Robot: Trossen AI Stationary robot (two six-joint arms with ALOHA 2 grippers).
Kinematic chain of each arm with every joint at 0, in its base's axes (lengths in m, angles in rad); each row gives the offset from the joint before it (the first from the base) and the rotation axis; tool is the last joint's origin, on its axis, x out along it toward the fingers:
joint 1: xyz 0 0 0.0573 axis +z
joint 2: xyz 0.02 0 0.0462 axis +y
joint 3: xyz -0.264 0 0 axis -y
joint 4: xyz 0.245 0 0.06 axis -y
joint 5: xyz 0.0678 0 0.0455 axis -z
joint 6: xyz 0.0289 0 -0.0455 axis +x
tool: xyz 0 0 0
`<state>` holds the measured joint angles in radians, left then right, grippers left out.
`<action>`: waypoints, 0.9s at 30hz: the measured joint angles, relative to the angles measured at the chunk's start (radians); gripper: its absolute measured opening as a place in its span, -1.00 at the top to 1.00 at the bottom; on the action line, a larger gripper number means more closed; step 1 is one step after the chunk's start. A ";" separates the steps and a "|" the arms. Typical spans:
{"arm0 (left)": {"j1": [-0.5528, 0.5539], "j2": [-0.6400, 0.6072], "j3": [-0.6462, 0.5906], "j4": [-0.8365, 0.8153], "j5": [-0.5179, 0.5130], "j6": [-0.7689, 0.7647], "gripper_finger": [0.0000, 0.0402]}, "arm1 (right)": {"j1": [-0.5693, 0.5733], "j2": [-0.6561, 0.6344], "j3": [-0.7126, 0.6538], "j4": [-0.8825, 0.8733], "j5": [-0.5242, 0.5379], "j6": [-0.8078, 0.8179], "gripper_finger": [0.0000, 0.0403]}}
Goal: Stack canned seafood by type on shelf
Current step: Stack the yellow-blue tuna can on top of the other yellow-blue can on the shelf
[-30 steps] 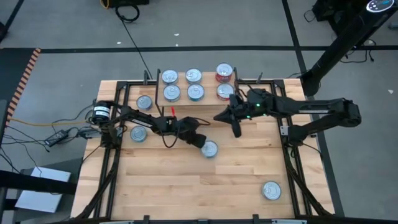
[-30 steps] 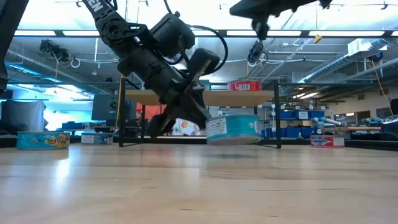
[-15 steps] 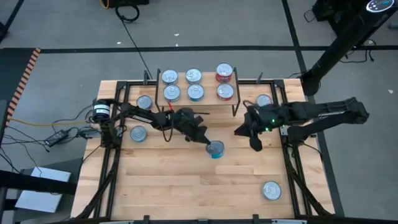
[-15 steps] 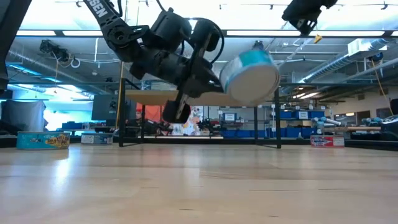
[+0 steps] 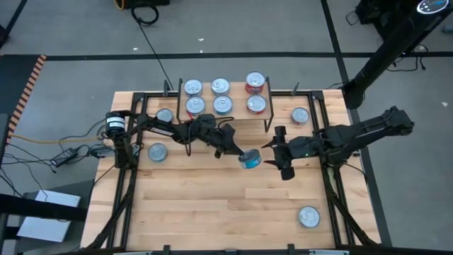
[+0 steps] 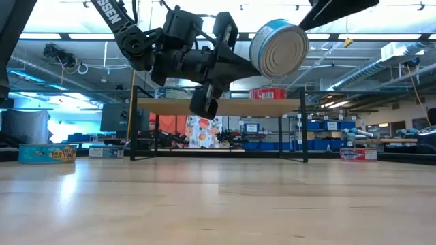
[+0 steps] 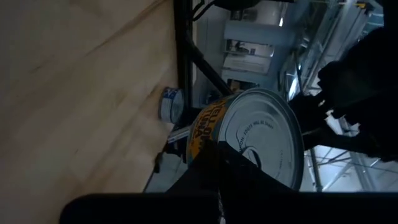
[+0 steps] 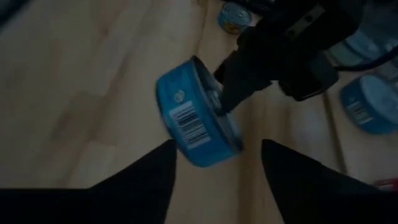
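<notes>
My left gripper (image 5: pixel 237 150) is shut on a teal can (image 5: pixel 249 159) of seafood, held in the air over the table's middle. In the low view that can (image 6: pixel 279 49) hangs tipped on its side, above the height of the shelf top. My right gripper (image 5: pixel 278 152) stands open just right of the can, its fingers pointing at it without touching; in its wrist view the can (image 8: pixel 196 115) lies beyond the fingertips. The shelf (image 5: pixel 238 95) at the far edge carries several cans, two of them red (image 5: pixel 255 81). My left gripper pinches the teal can between its two fingers, by the thin rim at one edge. The fingers come roughly level from the table's left. The can is lifted clear, tipped on its edge.
Loose cans sit on the table: two at the left (image 5: pixel 164 117) (image 5: pixel 157 151), one at the far right (image 5: pixel 300 115) and one at the near right (image 5: pixel 308 217). Black rails (image 5: pixel 331 184) run along both table sides. A flat tin (image 6: pixel 46 154) shows at the low view's left.
My left gripper has lifted the teal can off the table, carried it up and toward the right, and tipped it from upright onto its edge. My right gripper has come away from the shelf toward the near edge, turned toward the can, and opened.
</notes>
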<state>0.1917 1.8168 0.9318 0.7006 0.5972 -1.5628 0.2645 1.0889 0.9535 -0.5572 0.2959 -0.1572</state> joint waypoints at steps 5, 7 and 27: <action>0.011 0.000 0.000 0.019 0.007 -0.034 1.00 | 0.007 0.030 0.000 0.034 0.025 -0.094 -0.44; 0.015 0.000 0.000 0.029 0.015 -0.045 1.00 | 0.007 0.040 0.000 0.051 0.025 -0.124 -0.47; 0.033 0.016 0.001 0.074 0.049 -0.096 1.00 | -0.026 0.096 0.000 0.116 0.024 -0.213 -0.10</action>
<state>0.2245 1.8332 0.9332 0.7749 0.6460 -1.6589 0.2384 1.1851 0.9539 -0.4415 0.3202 -0.3698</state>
